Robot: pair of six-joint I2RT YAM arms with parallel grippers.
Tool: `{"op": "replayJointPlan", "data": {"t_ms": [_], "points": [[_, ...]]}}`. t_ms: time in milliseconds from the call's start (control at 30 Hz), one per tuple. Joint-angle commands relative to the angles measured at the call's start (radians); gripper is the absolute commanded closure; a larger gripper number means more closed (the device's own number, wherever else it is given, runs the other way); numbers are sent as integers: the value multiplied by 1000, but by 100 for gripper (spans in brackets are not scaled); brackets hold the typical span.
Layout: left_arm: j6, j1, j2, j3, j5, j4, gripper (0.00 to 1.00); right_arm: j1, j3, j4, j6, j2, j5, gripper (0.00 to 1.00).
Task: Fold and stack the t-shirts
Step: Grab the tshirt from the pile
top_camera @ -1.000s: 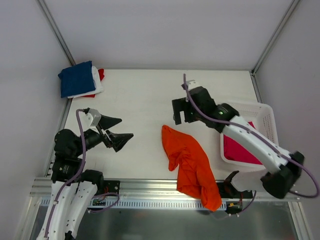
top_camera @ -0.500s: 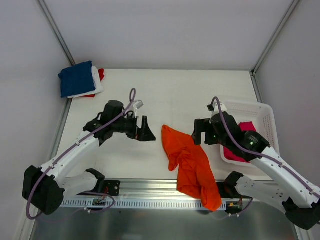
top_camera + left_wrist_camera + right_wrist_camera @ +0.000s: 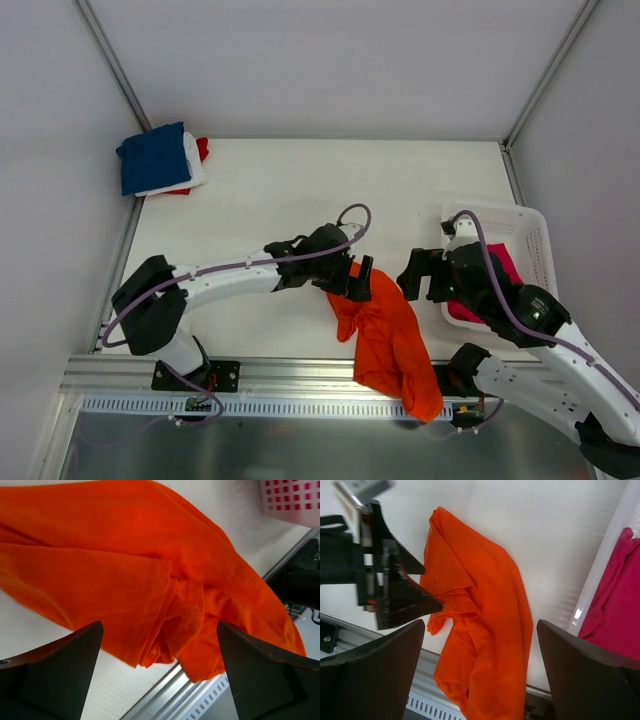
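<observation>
White matt bench [image 3: 290,185] spread beneath my fingers [image 3: 55,675], pale grey walls [image 3: 330,60] rising beyond them and on both flanks, slanted metal posts [image 3: 108,60] in the far corners, ribbed aluminium rail [image 3: 300,375] behind them, soft even light

The top camera looks steeply down from above and behind the near edge, far enough off to take in the whole table [image 3: 300,180]. The left wrist camera sits very close over the orange t-shirt [image 3: 125,570], whose cloth nearly fills its frame. The right wrist camera hangs higher, looking down on the left gripper [image 3: 433,587]. All three views share that shirt and part of the basket [image 3: 530,222].
</observation>
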Motion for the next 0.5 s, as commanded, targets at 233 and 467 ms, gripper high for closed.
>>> {"op": "replayJointPlan", "data": {"t_ms": [233, 467], "points": [[-32, -82, 130, 47, -224, 90, 1, 6, -20, -93, 53, -81, 32, 1], [-27, -82, 84, -21, -329, 90, 1, 6, -54, -76, 67, -83, 16, 0]]}}
